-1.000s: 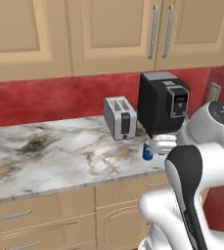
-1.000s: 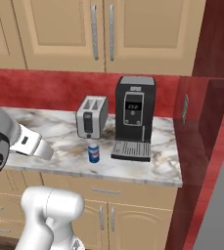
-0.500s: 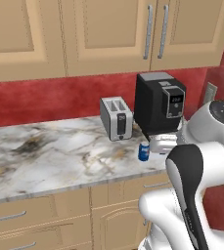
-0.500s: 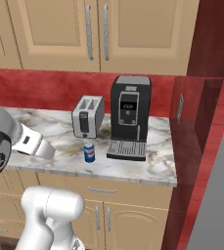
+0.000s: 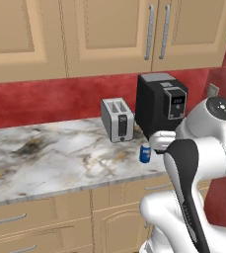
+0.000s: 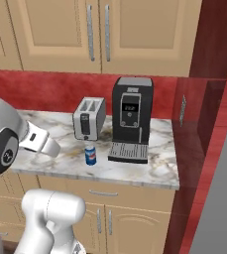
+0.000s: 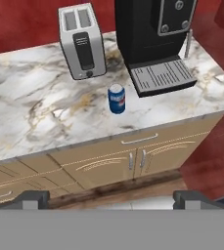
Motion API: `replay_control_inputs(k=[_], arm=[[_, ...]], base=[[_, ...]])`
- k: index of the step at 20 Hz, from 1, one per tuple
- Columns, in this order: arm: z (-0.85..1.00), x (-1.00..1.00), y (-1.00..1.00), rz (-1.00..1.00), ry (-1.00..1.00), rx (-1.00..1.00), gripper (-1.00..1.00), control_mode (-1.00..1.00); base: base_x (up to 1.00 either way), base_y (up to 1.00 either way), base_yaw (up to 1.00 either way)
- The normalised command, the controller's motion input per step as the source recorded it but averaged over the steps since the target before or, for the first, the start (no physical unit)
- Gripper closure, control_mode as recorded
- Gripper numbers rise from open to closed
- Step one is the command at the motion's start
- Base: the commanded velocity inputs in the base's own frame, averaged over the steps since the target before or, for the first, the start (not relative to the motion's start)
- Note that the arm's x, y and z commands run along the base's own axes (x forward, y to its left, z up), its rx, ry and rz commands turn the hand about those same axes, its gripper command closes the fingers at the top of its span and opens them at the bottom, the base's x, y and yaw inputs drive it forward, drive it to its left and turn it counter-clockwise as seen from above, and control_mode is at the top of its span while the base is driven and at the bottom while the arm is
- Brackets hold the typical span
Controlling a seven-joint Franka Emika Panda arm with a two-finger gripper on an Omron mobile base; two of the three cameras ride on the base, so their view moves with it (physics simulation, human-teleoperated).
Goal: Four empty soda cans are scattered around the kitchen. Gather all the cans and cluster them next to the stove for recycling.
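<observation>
The small blue cylindrical soda can with a white band and silver top [image 7: 116, 98] stands upright on the marbled grey-white stone table [image 7: 30, 127], near the front edge. It is placed just in front of the silver two-slot toaster [image 7: 81, 41] and just beside the drip tray of the black boxy coffee machine [image 7: 155, 34], apart from both. The same can is seen in the left base view [image 5: 145, 153] and the right base view [image 6: 90, 155].

The claw [image 7: 111, 199] is held wide open, nothing gripped, well apart from the can and out over the floor in front of the beige lower cabinets [image 7: 113, 161]. The step in hand is judged to be the approach to this can; no stove is seen here, so a carry is expected afterwards.

For a clean pick, the claw should be brought level with the can's mid-height and centred on it, with the fingers passed either side before closing. The approach is best made from the table's front, since the toaster and coffee machine crowd the back. A glancing touch should be avoided: an empty can is probably light and tips easily. Gentle closing is advised so the thin wall is not crushed.
</observation>
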Motion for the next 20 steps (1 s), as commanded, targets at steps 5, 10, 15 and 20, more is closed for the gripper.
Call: replay_control_inputs(k=[5,10,15,20], arm=[[-0.06,0.25,-0.12,0.0,0.0,0.0,-1.0,-1.0],[-0.14,0.15,-0.24,0.0,0.0,0.0,-1.0,-1.0],[-0.18,0.26,-0.07,0.0,0.01,0.0,-1.0,-1.0],[-0.22,0.41,0.0,-0.03,0.05,0.0,-1.0,-1.0]], base=[[0.0,0.0,0.0],[0.0,0.0,0.0],[0.0,0.0,0.0],[0.0,0.0,0.0]])
